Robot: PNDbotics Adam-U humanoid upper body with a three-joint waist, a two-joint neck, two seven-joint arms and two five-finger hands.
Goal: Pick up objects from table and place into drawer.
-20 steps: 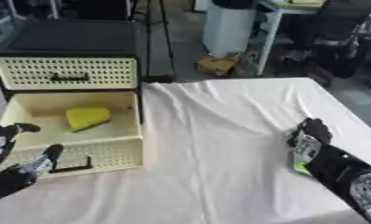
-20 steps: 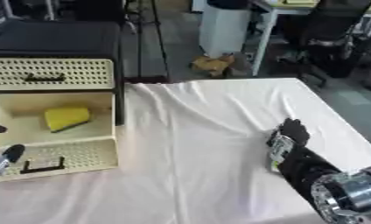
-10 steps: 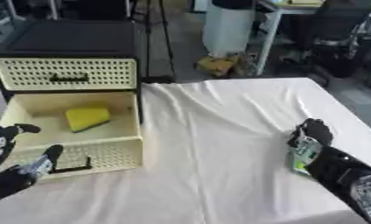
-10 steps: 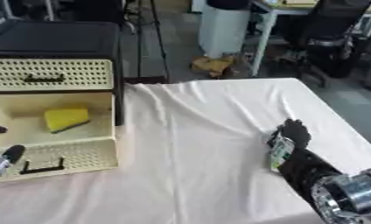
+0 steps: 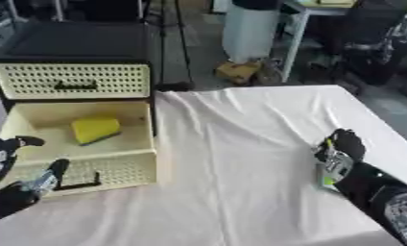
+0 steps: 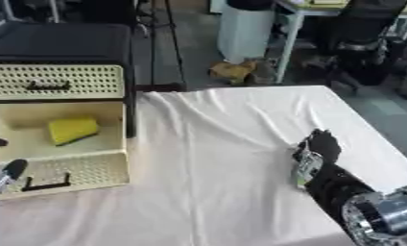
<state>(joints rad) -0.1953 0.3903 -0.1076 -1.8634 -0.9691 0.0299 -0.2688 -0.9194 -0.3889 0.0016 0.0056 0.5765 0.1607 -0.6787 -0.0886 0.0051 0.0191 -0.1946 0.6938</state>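
The cream lower drawer (image 5: 81,166) of a small cabinet stands pulled open at the table's left, with a yellow block (image 5: 95,129) lying inside. My left hand (image 5: 18,192) hovers at the lower left just before the drawer's front, fingers relaxed and holding nothing. My right hand (image 5: 345,146) rests on the white cloth at the right, fingers curled over a small white and green object (image 5: 331,169) that is mostly hidden beneath it.
The cabinet has a black top (image 5: 81,43) and a shut perforated upper drawer (image 5: 72,81). The white tablecloth (image 5: 232,158) is creased between drawer and right hand. Beyond the far edge are a white bin, chairs and a desk.
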